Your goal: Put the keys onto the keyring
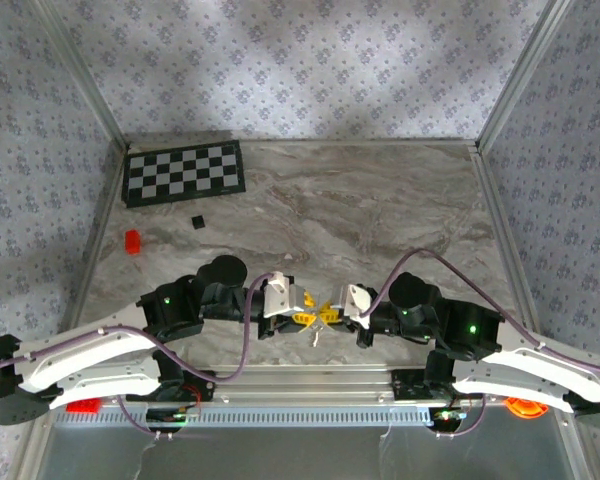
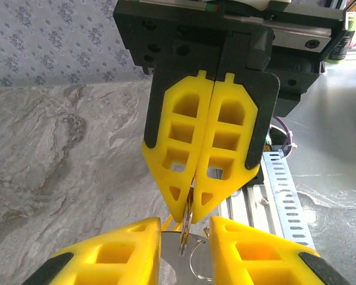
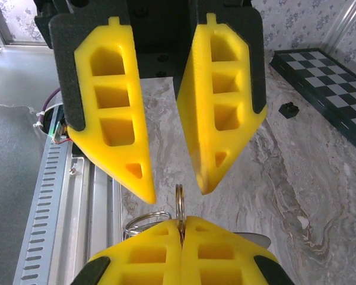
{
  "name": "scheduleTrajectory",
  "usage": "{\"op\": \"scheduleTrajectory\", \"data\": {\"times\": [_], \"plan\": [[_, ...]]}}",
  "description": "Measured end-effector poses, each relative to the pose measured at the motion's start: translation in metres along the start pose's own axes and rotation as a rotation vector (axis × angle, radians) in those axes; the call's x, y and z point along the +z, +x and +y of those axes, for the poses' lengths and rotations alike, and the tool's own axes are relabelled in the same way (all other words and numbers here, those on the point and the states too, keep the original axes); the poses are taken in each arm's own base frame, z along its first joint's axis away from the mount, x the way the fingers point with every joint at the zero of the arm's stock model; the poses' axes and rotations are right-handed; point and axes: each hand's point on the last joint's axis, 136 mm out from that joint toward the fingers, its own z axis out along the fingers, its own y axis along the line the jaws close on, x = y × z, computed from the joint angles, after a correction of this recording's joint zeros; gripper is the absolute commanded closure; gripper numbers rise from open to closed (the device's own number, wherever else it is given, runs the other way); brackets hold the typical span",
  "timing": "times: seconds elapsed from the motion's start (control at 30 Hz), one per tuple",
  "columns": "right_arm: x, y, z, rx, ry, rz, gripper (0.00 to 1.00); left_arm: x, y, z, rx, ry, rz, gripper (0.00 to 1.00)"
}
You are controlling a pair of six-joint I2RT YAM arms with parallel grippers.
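High over the table's near edge, my two grippers meet tip to tip. My right gripper is shut on the keyring, a thin silver ring that stands edge-on out of its yellow fingertips. My left gripper is open, one fingertip on each side of the ring's free edge, apart from it. A second wire loop hangs beside the ring. A flat silver piece, apparently a key blade, shows under the fingers. How it is attached is hidden.
A chessboard lies at the back left. A small black cube and a red block sit near it. An aluminium rail runs along the near edge. An orange ring piece sits by the right base.
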Motion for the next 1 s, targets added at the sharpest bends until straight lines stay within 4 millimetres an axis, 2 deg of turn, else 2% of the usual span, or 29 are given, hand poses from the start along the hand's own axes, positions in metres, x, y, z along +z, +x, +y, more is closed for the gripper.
{"op": "scheduleTrajectory", "data": {"times": [0.23, 0.43, 0.7, 1.0], "plan": [[0.000, 0.000, 0.001, -0.001, -0.002, -0.001, 1.00, 0.000, 0.002, 0.002, 0.002, -0.015, 0.005, 0.80], [0.000, 0.000, 0.001, -0.005, -0.007, -0.002, 1.00, 0.002, 0.006, 0.002, 0.005, -0.016, 0.011, 0.80], [0.000, 0.000, 0.003, -0.007, -0.014, 0.001, 1.00, 0.003, 0.013, 0.001, 0.010, -0.011, 0.024, 0.99], [0.001, -0.005, 0.003, -0.009, -0.018, -0.019, 1.00, -0.003, 0.009, -0.001, 0.028, -0.018, -0.019, 1.00]]}}
